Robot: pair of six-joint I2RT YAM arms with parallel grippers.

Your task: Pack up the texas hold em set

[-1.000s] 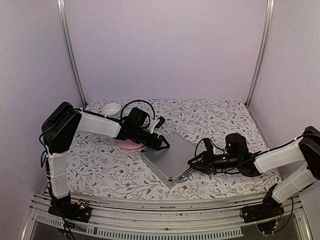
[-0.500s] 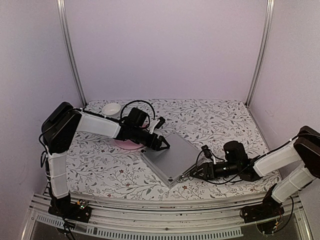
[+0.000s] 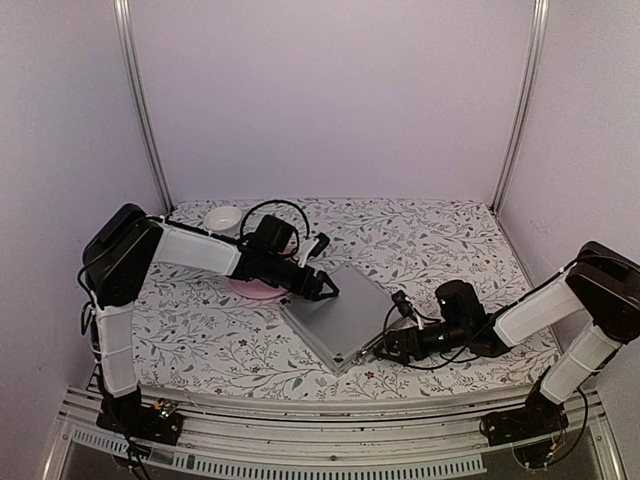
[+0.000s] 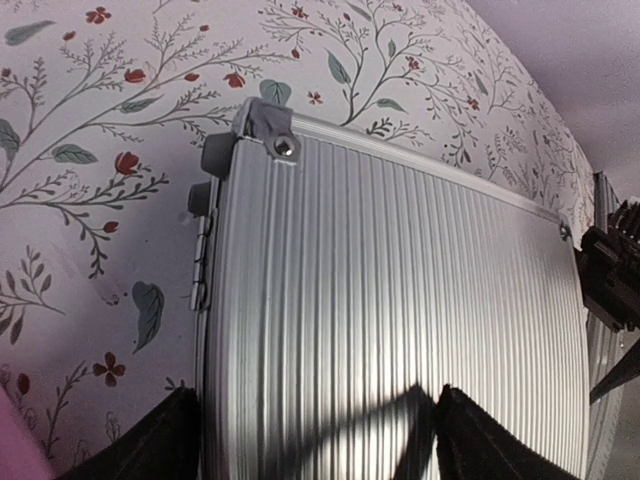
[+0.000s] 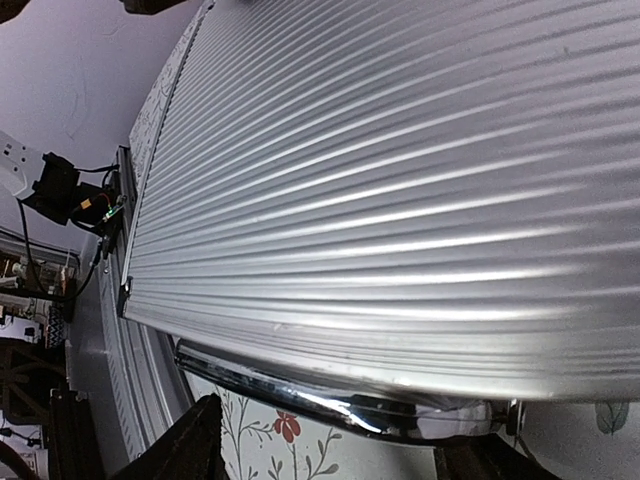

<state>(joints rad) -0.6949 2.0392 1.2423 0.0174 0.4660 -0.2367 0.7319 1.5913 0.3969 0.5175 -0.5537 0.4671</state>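
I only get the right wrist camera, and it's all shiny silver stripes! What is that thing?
Observer: It's a flat square silver metal case, lying closed in the middle of the flowery table.
Operator: Is the other arm near it too?
Observer: Yes. The left gripper is at the case's far edge, jaws open. I can't tell if it touches.
Operator: Is there other stuff on the table?
Observer: A pink plate peeks out from under the left arm, and a small white bowl sits near the back left corner.
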